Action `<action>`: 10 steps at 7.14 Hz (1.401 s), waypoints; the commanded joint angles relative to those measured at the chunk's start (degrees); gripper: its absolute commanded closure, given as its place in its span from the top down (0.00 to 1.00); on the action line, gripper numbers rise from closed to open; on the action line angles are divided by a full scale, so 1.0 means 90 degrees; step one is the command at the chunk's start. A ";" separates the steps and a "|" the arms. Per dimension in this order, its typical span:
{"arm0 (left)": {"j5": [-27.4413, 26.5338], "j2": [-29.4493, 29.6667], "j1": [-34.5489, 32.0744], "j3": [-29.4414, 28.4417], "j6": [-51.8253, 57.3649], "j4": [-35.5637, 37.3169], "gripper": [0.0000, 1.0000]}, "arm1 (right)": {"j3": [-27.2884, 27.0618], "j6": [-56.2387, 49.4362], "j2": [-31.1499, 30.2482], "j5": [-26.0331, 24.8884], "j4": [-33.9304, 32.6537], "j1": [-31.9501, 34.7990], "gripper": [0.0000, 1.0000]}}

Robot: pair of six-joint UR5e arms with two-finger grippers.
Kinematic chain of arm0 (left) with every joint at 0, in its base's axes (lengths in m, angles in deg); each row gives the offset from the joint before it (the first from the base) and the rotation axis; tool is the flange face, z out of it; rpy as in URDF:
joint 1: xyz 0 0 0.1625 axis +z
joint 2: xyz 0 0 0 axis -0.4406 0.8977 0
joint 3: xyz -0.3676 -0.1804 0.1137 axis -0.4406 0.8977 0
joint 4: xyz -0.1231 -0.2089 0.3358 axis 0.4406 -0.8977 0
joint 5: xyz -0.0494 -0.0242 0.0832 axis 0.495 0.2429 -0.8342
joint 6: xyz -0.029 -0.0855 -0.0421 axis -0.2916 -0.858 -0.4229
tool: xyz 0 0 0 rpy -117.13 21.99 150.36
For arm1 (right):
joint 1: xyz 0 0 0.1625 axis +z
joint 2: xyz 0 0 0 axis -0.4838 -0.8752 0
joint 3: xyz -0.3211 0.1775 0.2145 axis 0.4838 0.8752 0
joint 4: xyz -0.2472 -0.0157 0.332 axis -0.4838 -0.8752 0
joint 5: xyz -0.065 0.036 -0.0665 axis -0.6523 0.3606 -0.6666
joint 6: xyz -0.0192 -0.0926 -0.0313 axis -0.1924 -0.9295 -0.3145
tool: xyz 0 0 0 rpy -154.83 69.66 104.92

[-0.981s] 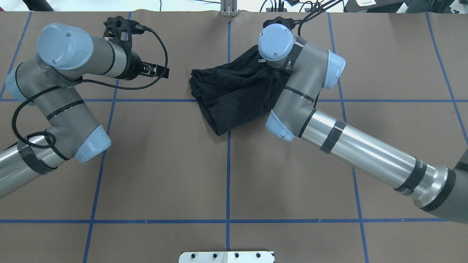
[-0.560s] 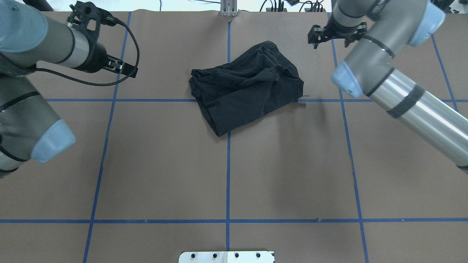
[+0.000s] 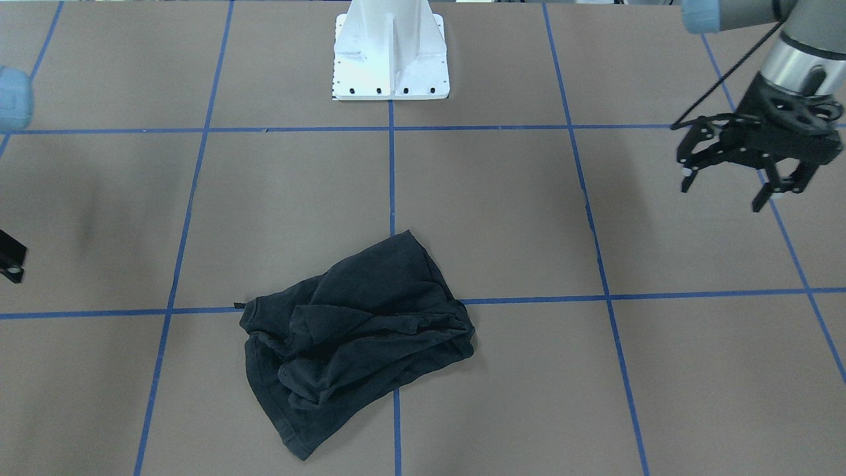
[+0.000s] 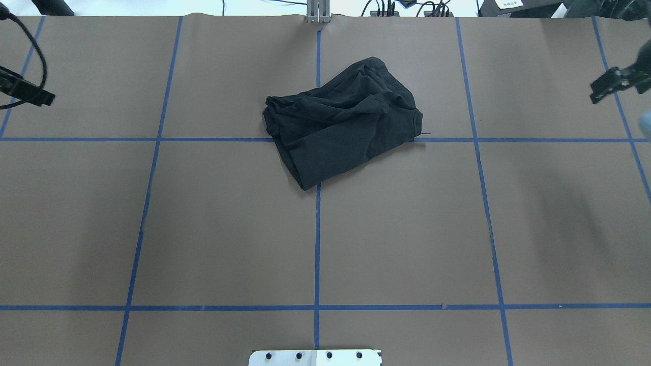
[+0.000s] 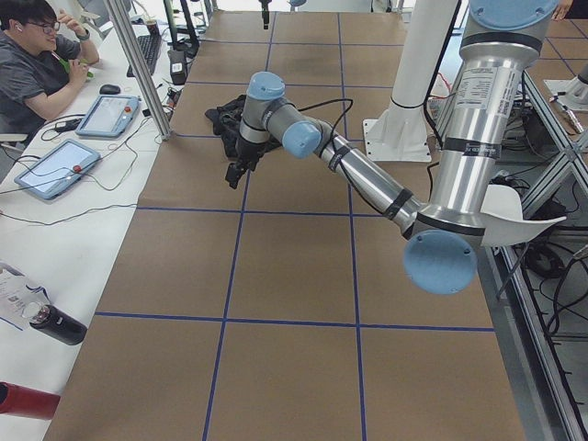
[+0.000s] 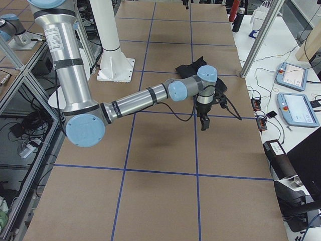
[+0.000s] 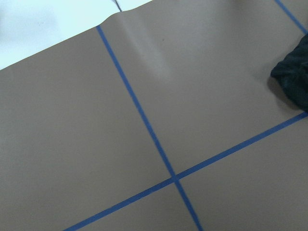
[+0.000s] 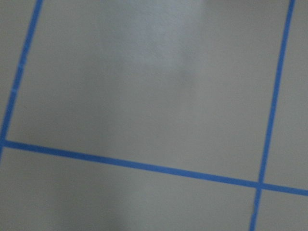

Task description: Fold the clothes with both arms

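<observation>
The black T-shirt (image 4: 341, 127) lies crumpled in a heap on the far middle of the table, its print hidden; it also shows in the front view (image 3: 357, 324) and at the left wrist view's edge (image 7: 293, 82). My left gripper (image 3: 722, 197) hangs open and empty above the table, far to the shirt's left. Only a piece of it shows in the overhead view (image 4: 25, 94). My right gripper (image 4: 605, 89) is far to the shirt's right, cut off by the frame edge. Only a fragment shows in the front view (image 3: 10, 261), so I cannot tell its state.
The brown table cover (image 4: 229, 229) carries a grid of blue tape lines. The white pedestal base (image 3: 391, 59) stands at the robot's side. An operator (image 5: 37, 55) sits at a side desk with tablets (image 5: 55, 170) beyond the table's far edge.
Both arms have drawn back from the shirt, the left one leftward and the right one rightward, out to the frame edges. The shirt lies uncovered and has not shifted.
</observation>
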 commanded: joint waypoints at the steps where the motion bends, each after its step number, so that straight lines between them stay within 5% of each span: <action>1: 0.0224 -0.0599 -0.1048 -0.0528 0.1289 0.0072 1.00 | -0.0006 -0.1313 -0.1190 0.0151 0.0009 0.0840 1.00; 4: 0.0479 -0.1078 -0.1568 -0.0902 0.1311 0.0043 1.00 | 0.0024 -0.1703 -0.1993 0.0200 0.0039 0.1475 1.00; 7: 0.1149 -0.1769 -0.1871 -0.1096 0.2498 -0.0064 1.00 | -0.0005 -0.1911 -0.2229 0.0464 0.0058 0.1663 1.00; 10: 0.1105 -0.1870 -0.1921 -0.0972 0.2512 0.0014 1.00 | 0.0014 -0.1872 -0.2220 0.0454 0.0058 0.1663 1.00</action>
